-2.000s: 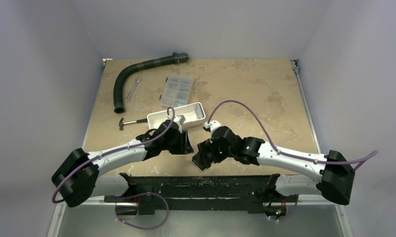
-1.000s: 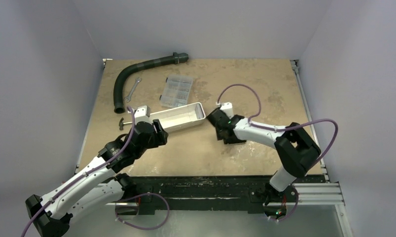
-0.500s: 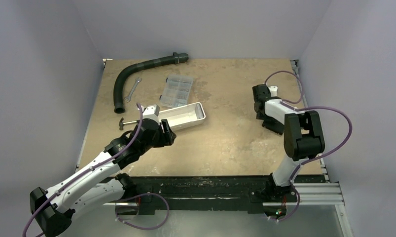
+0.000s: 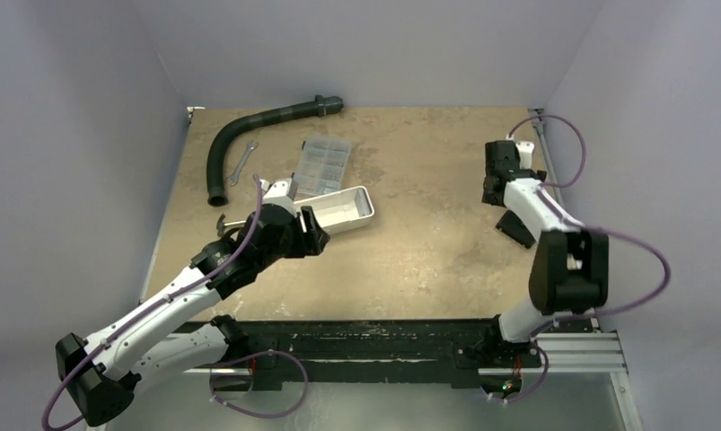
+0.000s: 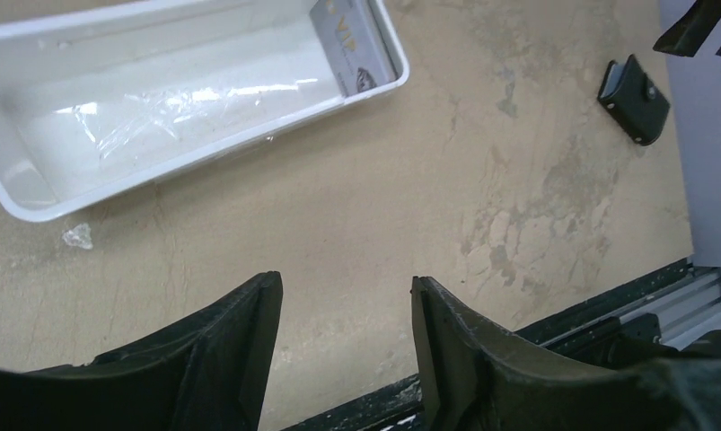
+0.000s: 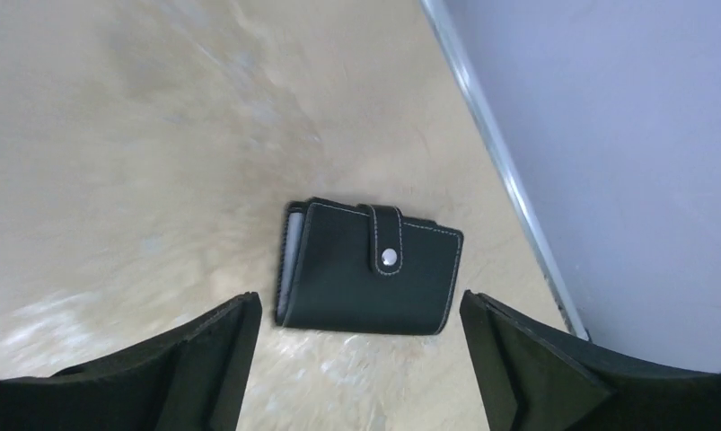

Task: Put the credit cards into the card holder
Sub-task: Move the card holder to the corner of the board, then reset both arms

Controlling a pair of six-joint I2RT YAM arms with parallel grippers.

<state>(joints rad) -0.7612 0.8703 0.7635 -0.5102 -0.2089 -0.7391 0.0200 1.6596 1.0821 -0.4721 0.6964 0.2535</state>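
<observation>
At far right of table point(image 4: 428, 256), right gripper point(image 6: 358, 307) — shifted farther toward the wall than before, spread wide, empty — hovers over flat, stitched black card holder point(image 6: 365, 280); left gripper point(image 5: 346, 289) likewise spread, empty.

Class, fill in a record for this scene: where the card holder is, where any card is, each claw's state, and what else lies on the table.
Card holder: folded shut, flat on the table near its right edge
Cards: one grey card inside the white tray, at one end; no others seen
Left claw: open, empty, near the tray
Right claw: open, empty, above the card holder
Other things: black hose, wrench, clear compartment box
</observation>
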